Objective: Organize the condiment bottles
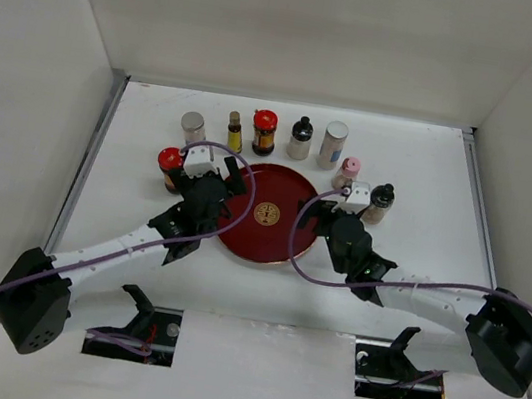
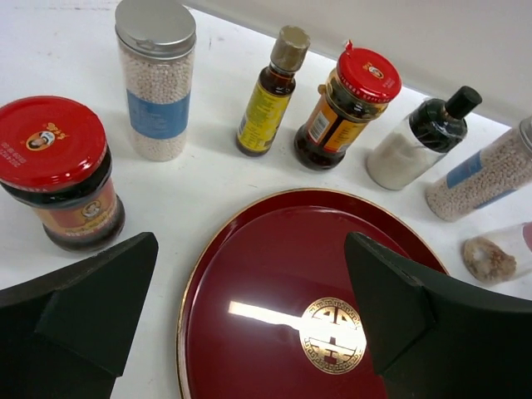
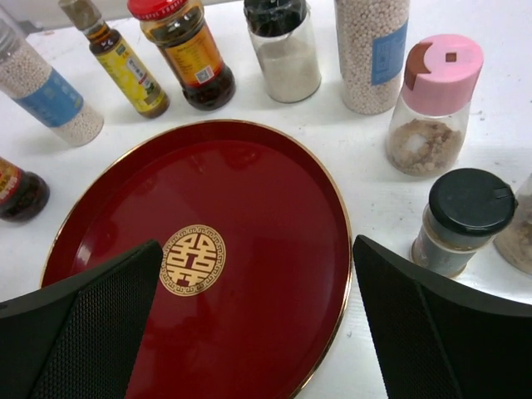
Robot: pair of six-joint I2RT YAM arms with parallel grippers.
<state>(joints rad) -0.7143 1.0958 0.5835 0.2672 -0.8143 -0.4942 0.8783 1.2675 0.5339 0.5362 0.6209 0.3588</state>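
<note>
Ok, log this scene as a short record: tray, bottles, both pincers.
tray: dark red round tray, nothing on it
condiment bottles: upright on the table, arced round the tray's far side
left end: red-lidded jar
right end: black-capped shaker
left pincer: open, empty, by the tray's left rim
right pincer: open, empty, by the tray's right rim

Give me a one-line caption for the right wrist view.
Open right gripper faces the bare red tray; bottles stand around its far rim, none on it.
</note>
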